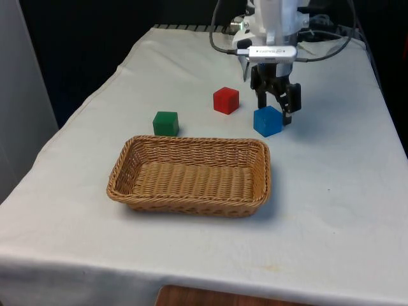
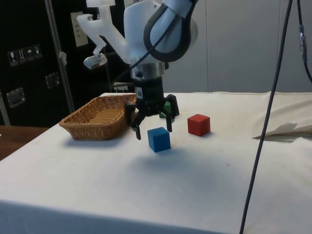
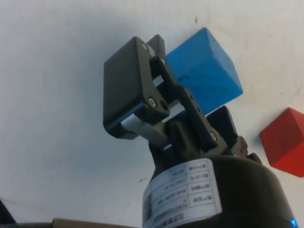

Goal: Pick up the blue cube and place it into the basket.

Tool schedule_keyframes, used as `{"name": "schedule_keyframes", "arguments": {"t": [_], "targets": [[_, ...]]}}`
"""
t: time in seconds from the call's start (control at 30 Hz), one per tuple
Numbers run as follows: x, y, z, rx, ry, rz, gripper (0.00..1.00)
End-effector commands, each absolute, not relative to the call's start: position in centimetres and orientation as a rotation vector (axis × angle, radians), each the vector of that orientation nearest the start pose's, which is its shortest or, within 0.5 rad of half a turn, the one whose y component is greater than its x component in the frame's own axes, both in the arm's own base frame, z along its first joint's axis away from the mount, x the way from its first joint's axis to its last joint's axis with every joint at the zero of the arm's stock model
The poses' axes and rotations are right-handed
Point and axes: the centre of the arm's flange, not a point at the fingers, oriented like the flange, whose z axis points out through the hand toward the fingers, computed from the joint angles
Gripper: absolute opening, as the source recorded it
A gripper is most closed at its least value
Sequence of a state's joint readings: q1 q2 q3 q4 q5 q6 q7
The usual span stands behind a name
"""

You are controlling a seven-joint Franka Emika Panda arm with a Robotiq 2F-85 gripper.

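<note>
The blue cube (image 1: 267, 121) rests on the white cloth, to the front view's right of the basket's far corner. My gripper (image 1: 275, 105) hangs open just above and slightly behind it, with the fingertips near the height of the cube's top and nothing held. In the side view the gripper (image 2: 153, 129) stands over the blue cube (image 2: 159, 139), apart from it. The wrist view has the blue cube (image 3: 204, 71) lying beyond the spread fingers (image 3: 126, 90). The wicker basket (image 1: 185, 204) is empty and sits nearer the front edge.
A red cube (image 1: 225, 100) lies close to the front view's left of the gripper, and a green cube (image 1: 166, 123) sits by the basket's far rim. A black cable (image 2: 268, 122) hangs down on the side view's right. The cloth is rumpled there (image 2: 282, 129).
</note>
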State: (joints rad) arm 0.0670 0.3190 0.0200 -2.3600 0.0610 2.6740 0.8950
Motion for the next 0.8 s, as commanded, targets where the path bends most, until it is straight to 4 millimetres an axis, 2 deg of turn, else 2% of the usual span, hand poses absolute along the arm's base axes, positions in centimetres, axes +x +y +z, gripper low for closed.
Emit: {"name": "schedule_keyframes", "arguments": {"t": [0.0, 0.4, 0.77], "targets": [[50.8, 4.4, 19.2, -2.826, 1.306, 0.031, 1.00], [50.4, 4.5, 17.2, -2.800, 1.346, -0.015, 1.00], [50.4, 4.5, 17.1, -2.802, 1.343, 0.000, 1.00]]}}
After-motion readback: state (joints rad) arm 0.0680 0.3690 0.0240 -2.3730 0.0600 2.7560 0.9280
